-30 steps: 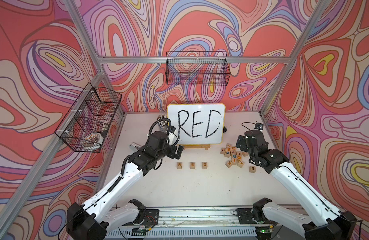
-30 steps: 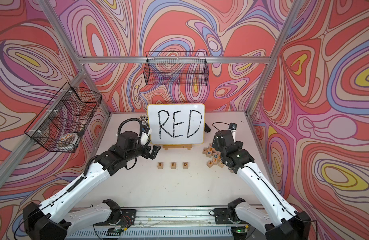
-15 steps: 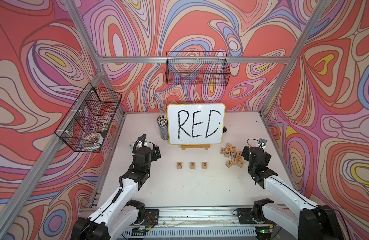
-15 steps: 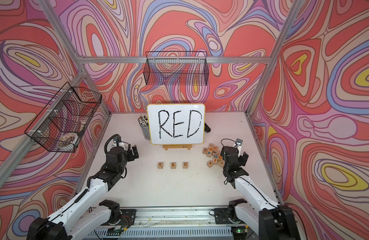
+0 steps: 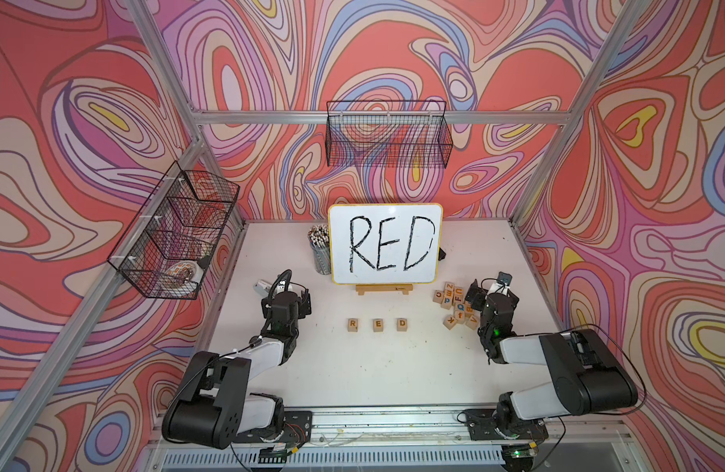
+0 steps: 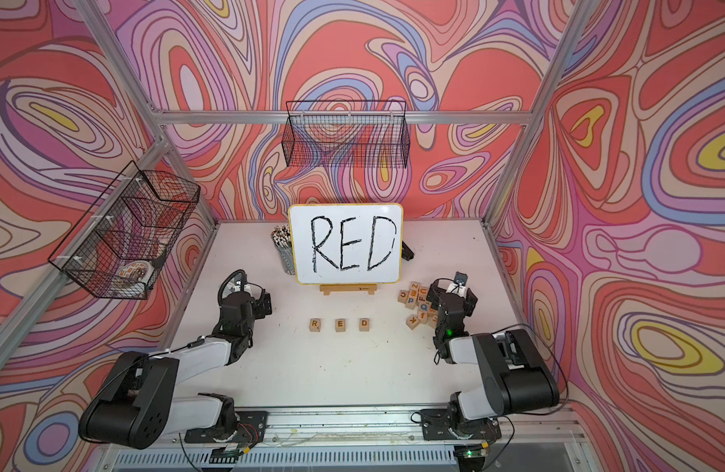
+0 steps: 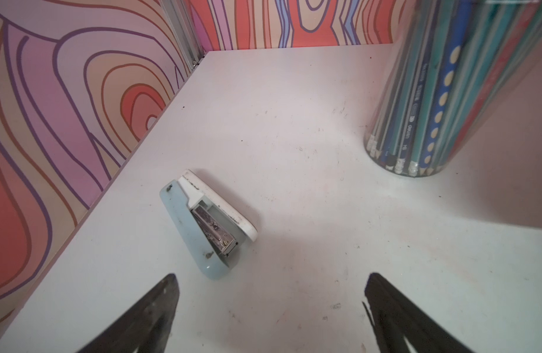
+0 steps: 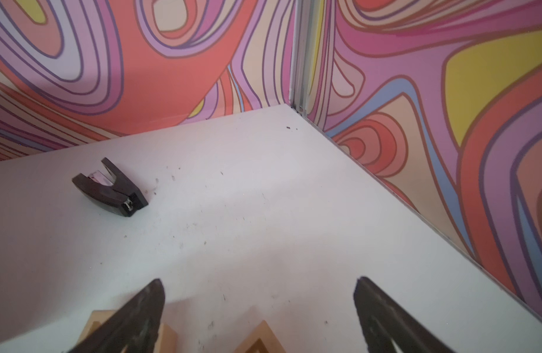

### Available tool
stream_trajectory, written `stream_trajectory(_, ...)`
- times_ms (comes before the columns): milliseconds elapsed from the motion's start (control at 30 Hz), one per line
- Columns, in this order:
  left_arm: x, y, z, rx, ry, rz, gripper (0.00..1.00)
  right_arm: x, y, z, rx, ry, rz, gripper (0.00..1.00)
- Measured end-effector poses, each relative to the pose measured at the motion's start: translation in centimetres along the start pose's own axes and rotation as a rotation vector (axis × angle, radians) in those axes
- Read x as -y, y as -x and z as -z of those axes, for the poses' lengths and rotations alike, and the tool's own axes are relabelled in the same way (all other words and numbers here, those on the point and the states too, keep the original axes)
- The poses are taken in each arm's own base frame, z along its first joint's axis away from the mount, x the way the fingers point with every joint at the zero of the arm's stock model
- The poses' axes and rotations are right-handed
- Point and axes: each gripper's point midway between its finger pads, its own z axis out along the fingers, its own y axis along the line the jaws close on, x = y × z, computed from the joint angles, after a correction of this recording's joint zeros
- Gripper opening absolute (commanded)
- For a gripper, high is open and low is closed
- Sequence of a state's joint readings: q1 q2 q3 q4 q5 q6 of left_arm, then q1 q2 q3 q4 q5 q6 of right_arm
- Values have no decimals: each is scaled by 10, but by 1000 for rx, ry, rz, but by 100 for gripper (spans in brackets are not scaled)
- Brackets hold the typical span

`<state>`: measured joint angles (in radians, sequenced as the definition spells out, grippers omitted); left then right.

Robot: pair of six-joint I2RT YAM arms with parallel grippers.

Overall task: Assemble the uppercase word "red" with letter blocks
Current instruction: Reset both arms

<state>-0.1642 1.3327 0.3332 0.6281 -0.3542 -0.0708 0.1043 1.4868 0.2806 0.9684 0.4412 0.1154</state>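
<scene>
Lying between left tool and right tool — letter blocks | both tools agape

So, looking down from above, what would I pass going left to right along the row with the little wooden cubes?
In a top view: left gripper → R block → E block → D block → heap of spare letter blocks → right gripper. The whiteboard stands behind the row, spanning several of these, so it is left out.

We're looking at a robotics lab test cell: a metal frame is boxing in a white table, swirly printed walls are closing it off, and two robot arms are sitting bolted to a rail in front.
</scene>
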Motion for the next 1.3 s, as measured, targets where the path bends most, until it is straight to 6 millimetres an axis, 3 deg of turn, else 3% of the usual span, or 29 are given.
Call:
stream_trajectory(167, -8, 19, -9, 92, 1, 15, 99, -2, 2, -11, 33, 27, 7, 97)
stream_trajectory(333, -5, -11, -29, 25, -24, -9, 100, -11, 1, -22, 34, 65, 16, 97)
stream_trajectory(500, -3, 0, -35, 39, -71, 5, 100, -14, -2, -28, 36, 88, 16, 97)
stream_trajectory(567, -3, 4, -36, 49, -79, 11, 100, -15, -8, -33, 7, 93, 24, 97)
stream_trajectory(733, 1, 4, -36, 47, -100, 10, 100, -20, -2, -39, 11, 110, 22, 98)
stream_trajectory(1300, 2, 4, -36, 48, -111, 10, 100, -22, -2, -41, 4, 121, 22, 98)
